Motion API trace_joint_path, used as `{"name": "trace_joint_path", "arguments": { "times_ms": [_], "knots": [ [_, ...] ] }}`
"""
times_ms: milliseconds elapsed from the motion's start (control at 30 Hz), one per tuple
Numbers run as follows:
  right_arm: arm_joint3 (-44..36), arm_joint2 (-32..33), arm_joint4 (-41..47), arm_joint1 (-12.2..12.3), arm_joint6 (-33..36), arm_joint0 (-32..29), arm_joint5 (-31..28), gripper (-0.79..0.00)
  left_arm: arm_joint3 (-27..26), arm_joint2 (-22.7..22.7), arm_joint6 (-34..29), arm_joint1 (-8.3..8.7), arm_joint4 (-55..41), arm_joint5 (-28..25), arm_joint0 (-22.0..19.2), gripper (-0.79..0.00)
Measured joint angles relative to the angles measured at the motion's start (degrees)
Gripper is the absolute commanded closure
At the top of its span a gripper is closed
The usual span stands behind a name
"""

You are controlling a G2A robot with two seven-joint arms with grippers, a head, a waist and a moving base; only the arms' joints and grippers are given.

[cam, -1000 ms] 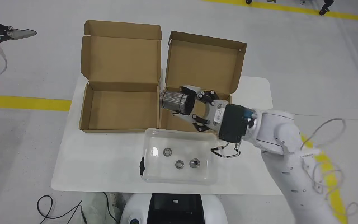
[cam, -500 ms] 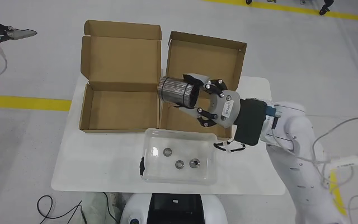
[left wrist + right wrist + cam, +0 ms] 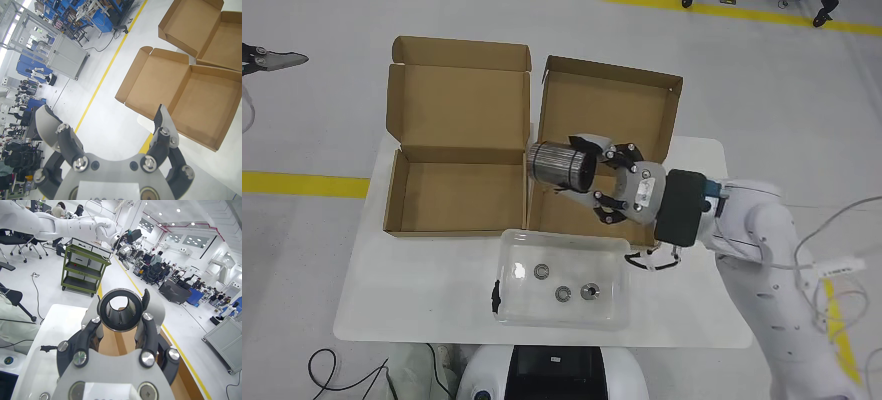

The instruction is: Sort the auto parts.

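My right gripper is shut on a ribbed metal cylinder, a hollow sleeve lying on its side. It hangs above the right cardboard box, near that box's wall beside the left cardboard box. In the right wrist view the cylinder sits between the two fingers with its bore facing the camera. My left gripper is open with nothing in it, held out past the table's left side. A clear plastic tray at the table's front holds three small round metal parts.
Both cardboard boxes have their lids standing open at the back; the left box has a bare floor. The white table has free room left of the tray and at its right end.
The right gripper has lifted the cylinder slightly, staying over the right box. In the last half second it barely shifted.
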Motion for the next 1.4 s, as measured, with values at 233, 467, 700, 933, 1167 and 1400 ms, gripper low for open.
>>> {"name": "trace_joint_path", "arguments": {
  "times_ms": [233,467,700,933,1167,1400],
  "knots": [
    [2.4,0.1,-0.6,0.2,0.1,-0.8,-0.4,0.000,0.0,0.0,0.0,0.00,0.0,0.0,0.0,-0.785],
    [3.3,0.8,-0.8,0.6,-0.3,-3.5,-0.5,0.000,0.0,0.0,0.0,0.00,0.0,0.0,0.0,-0.785],
    [2.9,0.9,-2.0,1.1,3.4,-6.8,-0.4,0.000,0.0,0.0,0.0,0.00,0.0,0.0,0.0,-0.785],
    [4.9,-2.5,-2.3,0.9,9.9,-6.2,2.2,0.000,0.0,0.0,0.0,0.00,0.0,0.0,0.0,-0.785],
    [7.8,-4.5,-1.6,0.7,14.7,-5.9,4.5,0.000,0.0,0.0,0.0,0.00,0.0,0.0,0.0,-0.785],
    [10.8,-6.4,-1.1,0.6,20.5,-5.0,6.8,0.000,0.0,0.0,0.0,0.00,0.0,0.0,0.0,-0.785]
  ]
}}
